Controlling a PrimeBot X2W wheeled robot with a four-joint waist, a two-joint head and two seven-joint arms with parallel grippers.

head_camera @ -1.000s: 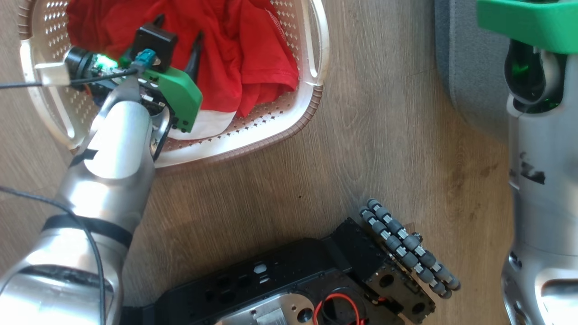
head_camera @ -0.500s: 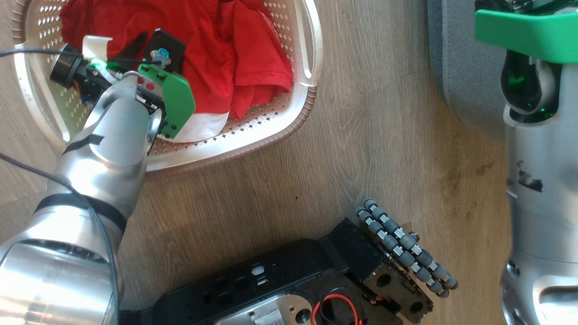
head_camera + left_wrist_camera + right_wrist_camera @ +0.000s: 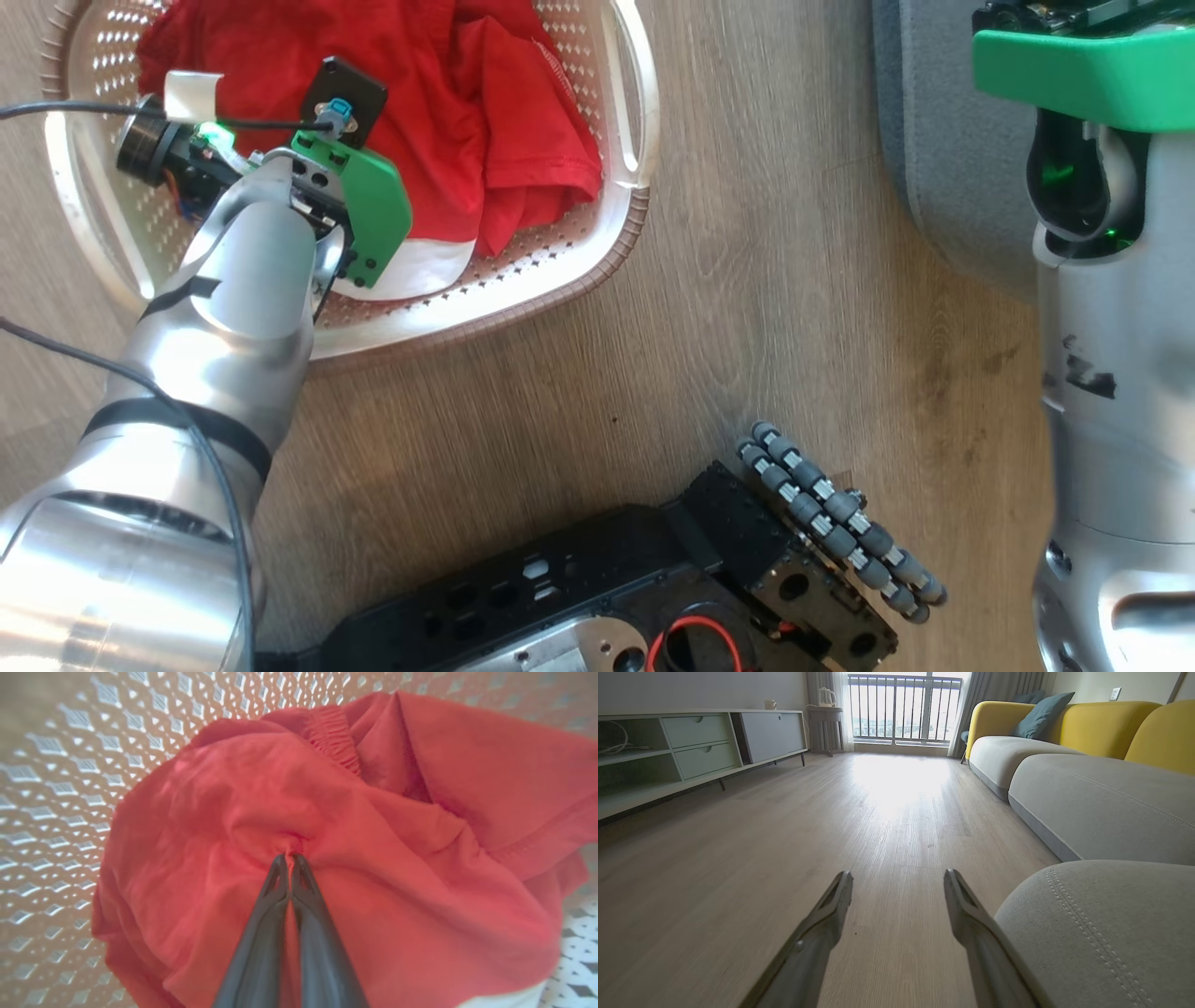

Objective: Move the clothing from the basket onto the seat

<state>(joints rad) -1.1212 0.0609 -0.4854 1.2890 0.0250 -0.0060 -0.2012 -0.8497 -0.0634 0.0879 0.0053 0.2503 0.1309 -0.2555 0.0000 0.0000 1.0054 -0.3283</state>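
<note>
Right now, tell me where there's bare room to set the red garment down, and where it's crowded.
Bare: the grey seat beside the open right gripper, and the wood floor between basket and seat. Crowded: inside the basket, where the clothing and the left gripper shut on it take the room.

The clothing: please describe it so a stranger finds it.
On the wooden floor, near the grey seat, stands a cream perforated basket. The clothing lies crumpled inside. It alone is bright red, with a white panel, pinched by the left gripper.
</note>
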